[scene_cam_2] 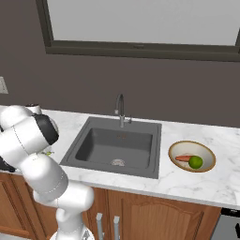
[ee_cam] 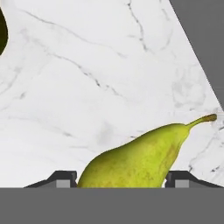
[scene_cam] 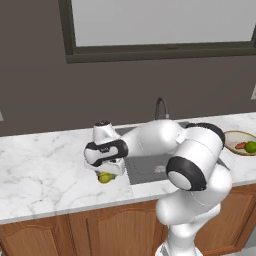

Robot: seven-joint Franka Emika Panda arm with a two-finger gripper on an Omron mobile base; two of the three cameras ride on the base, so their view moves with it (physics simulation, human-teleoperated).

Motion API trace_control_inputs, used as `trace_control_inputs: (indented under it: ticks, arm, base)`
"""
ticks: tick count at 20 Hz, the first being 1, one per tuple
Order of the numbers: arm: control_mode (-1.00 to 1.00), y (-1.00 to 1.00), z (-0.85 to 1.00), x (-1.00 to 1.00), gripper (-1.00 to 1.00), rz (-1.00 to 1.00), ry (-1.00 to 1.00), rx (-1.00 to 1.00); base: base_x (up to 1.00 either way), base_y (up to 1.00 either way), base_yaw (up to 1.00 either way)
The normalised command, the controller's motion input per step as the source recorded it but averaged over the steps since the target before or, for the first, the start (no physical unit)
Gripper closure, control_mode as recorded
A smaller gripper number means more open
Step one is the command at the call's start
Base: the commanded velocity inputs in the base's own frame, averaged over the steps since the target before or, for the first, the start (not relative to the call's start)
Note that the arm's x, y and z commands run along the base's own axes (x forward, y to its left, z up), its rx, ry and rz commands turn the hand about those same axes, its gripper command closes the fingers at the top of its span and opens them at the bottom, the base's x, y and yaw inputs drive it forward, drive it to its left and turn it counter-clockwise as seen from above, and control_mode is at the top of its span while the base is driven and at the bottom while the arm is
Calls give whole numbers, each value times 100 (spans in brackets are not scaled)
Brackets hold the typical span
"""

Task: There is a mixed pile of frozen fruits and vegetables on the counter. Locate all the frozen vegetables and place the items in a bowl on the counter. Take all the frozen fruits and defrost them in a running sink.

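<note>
A yellow-green pear (ee_cam: 135,162) with a thin stem lies on the white marble counter (scene_cam: 45,160), left of the sink (scene_cam: 145,167). My gripper (ee_cam: 120,177) is down over it, and its two fingertips (ee_cam: 64,177) press against the pear's sides, shut on it. From the left base view the pear (scene_cam: 105,177) peeks out under the gripper (scene_cam: 105,172). The wooden-rimmed bowl (scene_cam_2: 192,141) right of the sink holds the orange carrot (scene_cam_2: 183,158) and the bright green ball (scene_cam_2: 195,162). A dark rounded edge (ee_cam: 2,35) shows at the hand view's upper left.
The dark grey sink (scene_cam_2: 117,143) has a curved faucet (scene_cam_2: 120,108) behind it. My own white arm stretches across the sink's front in the left base view. A dark wall and a window run behind the counter. The bowl (scene_cam: 230,134) sits at the far right.
</note>
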Motion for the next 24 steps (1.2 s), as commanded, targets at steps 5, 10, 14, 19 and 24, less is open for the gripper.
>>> trace_control_inputs:
  ticks: [5, 10, 14, 19, 24]
  arm:
    - [-100, -29, 40, 0, 100, -5, 0, -9]
    - [-100, -25, 46, 0, 100, -9, -1, -10]
    - [-100, -35, 25, 0, 100, -1, -7, -5]
    - [-100, -50, 29, 2, 100, 0, -6, -4]
    - [-100, -46, 28, 4, 100, 1, -4, -7]
  base:
    - [0, 0, 0]
    - [0, 0, 0]
    - [0, 0, 0]
    - [0, 0, 0]
    - [0, 0, 0]
